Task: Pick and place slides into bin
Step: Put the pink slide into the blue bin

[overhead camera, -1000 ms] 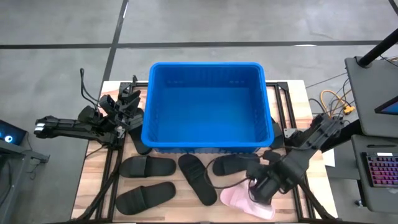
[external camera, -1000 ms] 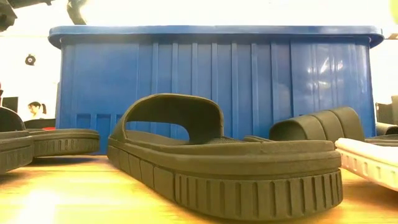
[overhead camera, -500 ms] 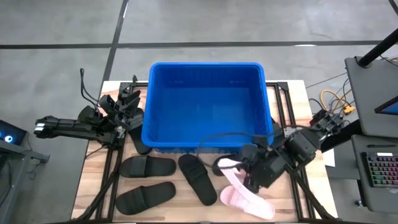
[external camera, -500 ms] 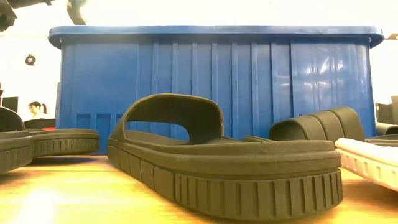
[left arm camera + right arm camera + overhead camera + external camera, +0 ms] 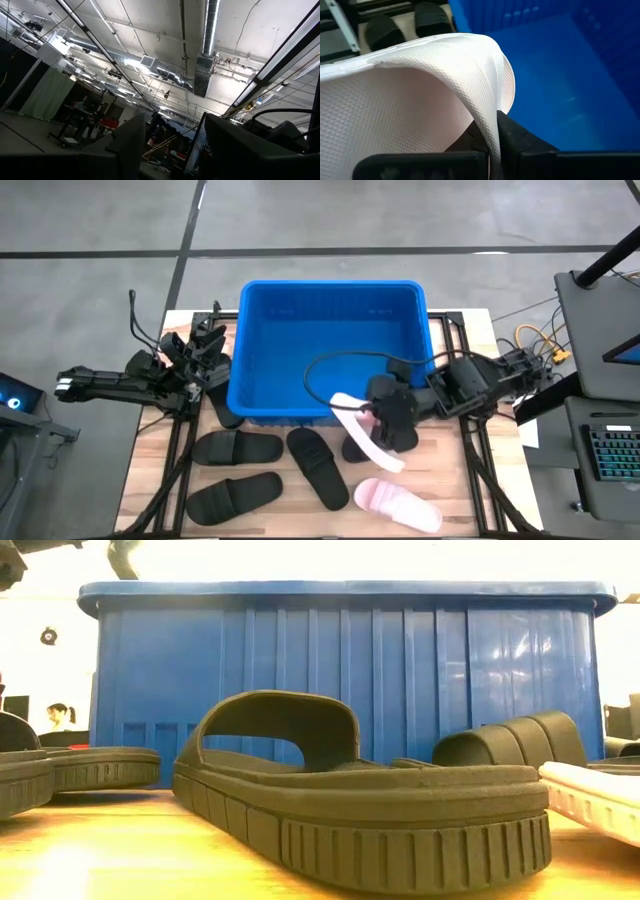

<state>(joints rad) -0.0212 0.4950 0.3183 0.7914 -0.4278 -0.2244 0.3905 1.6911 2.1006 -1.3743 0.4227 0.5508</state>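
Carrying stage: my right gripper [image 5: 385, 423] pinches a pink slide [image 5: 357, 428] by its strap, the blue bin [image 5: 262, 412] just ahead; next, I judge, clear the rim, then release.

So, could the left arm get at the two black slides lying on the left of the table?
Probably yes. The left gripper waits beside the bin, and the two black slides lie uncovered on the table; the right gripper is busy elsewhere with a pink slide.
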